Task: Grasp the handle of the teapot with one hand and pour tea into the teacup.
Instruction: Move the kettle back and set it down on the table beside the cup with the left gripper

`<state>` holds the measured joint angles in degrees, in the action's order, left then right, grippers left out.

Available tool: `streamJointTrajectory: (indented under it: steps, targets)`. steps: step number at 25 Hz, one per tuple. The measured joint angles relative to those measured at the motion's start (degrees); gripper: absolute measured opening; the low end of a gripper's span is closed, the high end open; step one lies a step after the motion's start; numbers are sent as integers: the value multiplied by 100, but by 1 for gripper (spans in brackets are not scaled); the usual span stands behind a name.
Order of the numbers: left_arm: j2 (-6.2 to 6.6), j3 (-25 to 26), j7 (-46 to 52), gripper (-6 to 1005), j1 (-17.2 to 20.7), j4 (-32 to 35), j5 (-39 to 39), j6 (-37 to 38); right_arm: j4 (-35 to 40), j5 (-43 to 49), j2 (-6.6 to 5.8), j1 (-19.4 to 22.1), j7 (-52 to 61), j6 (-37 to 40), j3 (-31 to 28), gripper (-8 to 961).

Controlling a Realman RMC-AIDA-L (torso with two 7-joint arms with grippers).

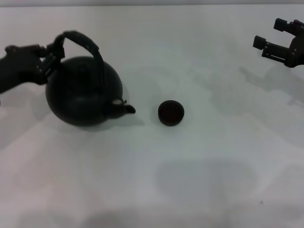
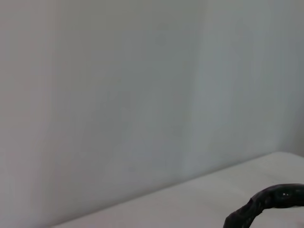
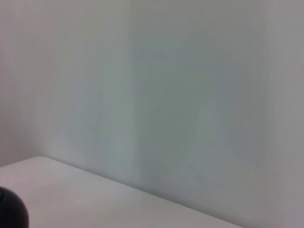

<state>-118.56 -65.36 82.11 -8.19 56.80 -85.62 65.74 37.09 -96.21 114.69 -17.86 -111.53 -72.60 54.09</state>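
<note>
— Where the teapot [image 1: 84, 91] sits at about nine o'clock on the white worktop [image 1: 199, 180], which way does it point?

— Its short spout [image 1: 128, 109] aims toward three o'clock, straight at the teacup [image 1: 171, 113], so the pot's long axis runs across the worktop from nine to three. The pot seems tipped a little toward the spout side, though whether its base is off the surface cannot be told.

— And the handle?

— The handle [image 1: 83, 42] arches over the pot's top, from ten o'clock down to the spout side. The left claw [image 1: 53, 52] is clenched on its ten-o'clock end, the arm reaching in from the nine o'clock edge. In the left wrist view only a dark curved piece of the handle [image 2: 266, 202] shows.

— What is in the cup?

— The teacup stands upright near the centre, just beside the spout tip but apart from it. Its mouth looks dark; whether anything is inside cannot be told. The small knob by the spout is part of the pot.

— The other arm?

— The right claw [image 1: 280, 35] hangs at about two o'clock, well apart from both, its fingers spread and holding nothing.
</note>
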Motion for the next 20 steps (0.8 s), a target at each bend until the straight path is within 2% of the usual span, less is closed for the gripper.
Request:
streamJointTrajectory:
  steps: [20]
  targets:
    - [-28, 15, -1307, 106, 158, -606, 76, 23, -60, 44, 1, 2, 0, -36, 23, 868]
